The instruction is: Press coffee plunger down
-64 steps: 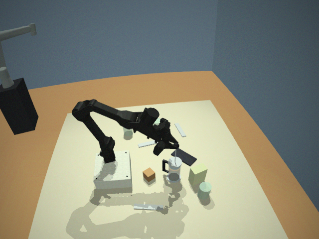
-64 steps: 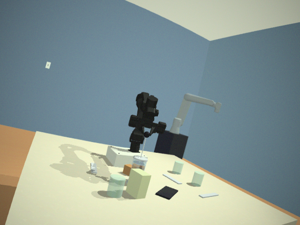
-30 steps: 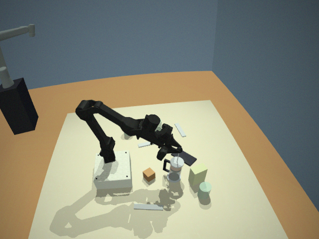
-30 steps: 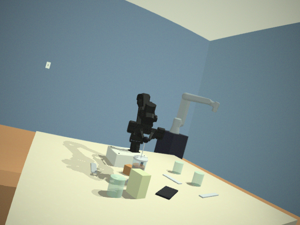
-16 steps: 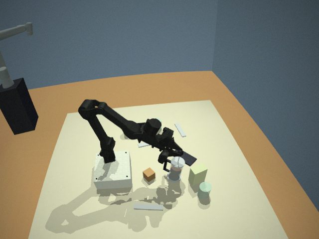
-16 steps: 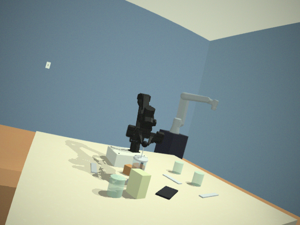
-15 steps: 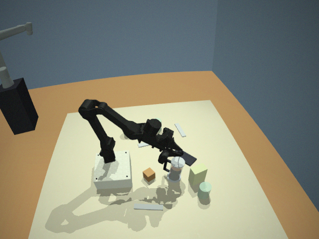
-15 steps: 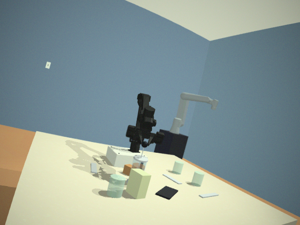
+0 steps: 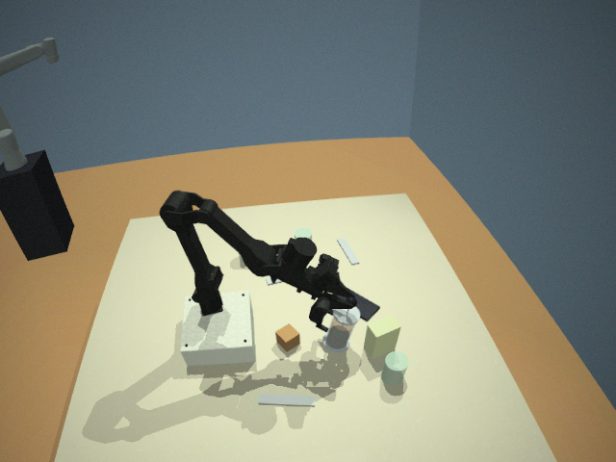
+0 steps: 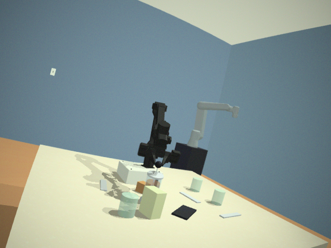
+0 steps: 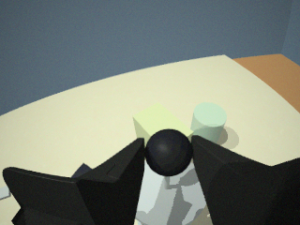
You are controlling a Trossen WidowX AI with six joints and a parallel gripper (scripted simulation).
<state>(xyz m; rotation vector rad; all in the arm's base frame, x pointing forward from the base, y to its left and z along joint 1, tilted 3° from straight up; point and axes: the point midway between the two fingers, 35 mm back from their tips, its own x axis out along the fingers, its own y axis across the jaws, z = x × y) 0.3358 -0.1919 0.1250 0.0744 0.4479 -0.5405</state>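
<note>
Glass press upright; black knob low.

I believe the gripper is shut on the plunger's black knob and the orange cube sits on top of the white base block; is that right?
Not quite: the orange cube sits on the table beside the white base block, as the top view shows. The gripper is indeed shut on the black knob.

Press stands between cube and, seemingly, box.
</note>
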